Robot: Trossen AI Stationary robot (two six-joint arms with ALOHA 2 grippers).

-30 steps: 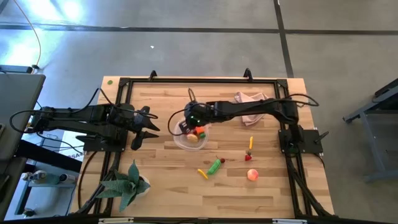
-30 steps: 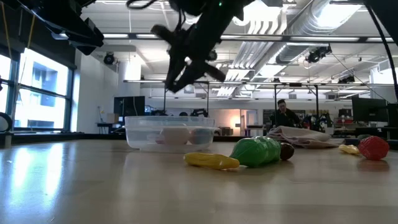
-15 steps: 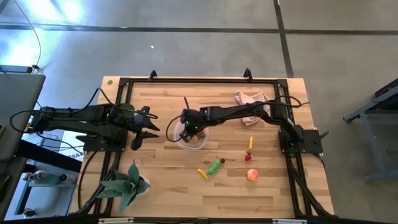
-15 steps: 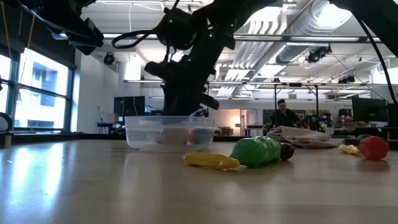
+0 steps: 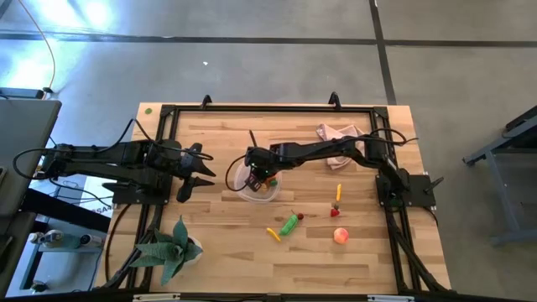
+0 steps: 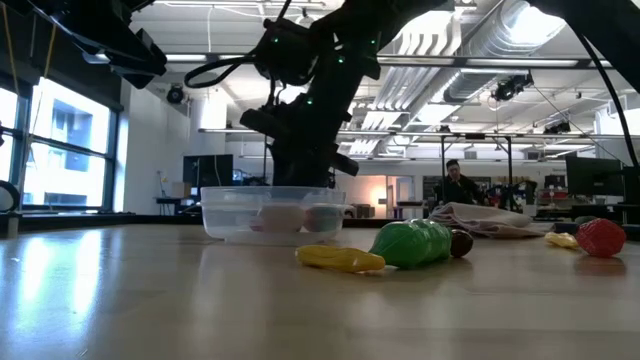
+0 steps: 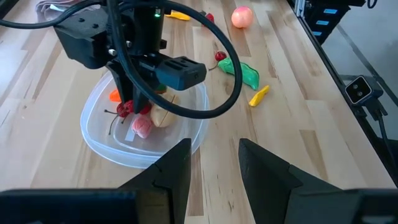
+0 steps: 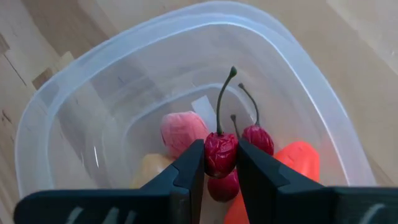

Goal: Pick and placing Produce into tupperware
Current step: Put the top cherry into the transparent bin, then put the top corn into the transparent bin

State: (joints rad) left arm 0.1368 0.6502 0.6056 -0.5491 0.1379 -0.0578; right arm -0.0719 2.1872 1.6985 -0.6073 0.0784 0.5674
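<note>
Here the right gripper (image 8: 220, 167) reaches down into the tupperware (image 5: 248, 193), its two fingers pinched on a dark red cherry (image 8: 220, 154) whose stem stands up between them. Two more cherries lie beside and below it, and with them in the tub lie a pink piece (image 8: 181, 132), an orange piece (image 8: 297, 159) and a tan lump (image 8: 152, 167). The tupperware (image 7: 99, 142) sits near the middle of the table (image 5: 218, 252), a little toward its left edge.

The left gripper (image 7: 214, 167) hovers over the left edge of the table, facing the tub, its fingers (image 7: 176, 168) apart with nothing between them.

Still loose on the table, nearer the front edge, a green pepper (image 5: 290, 224) lies touching a small yellow piece (image 5: 273, 233). A peach-pink fruit (image 5: 341, 236) rests toward the right front corner, with a red berry (image 5: 336, 211) and a yellow strip (image 5: 339, 192) just behind it. A pink cloth (image 5: 337, 134) is bunched near the far right corner, and a green leafy plant (image 5: 172, 247) stands at the front left corner
</note>
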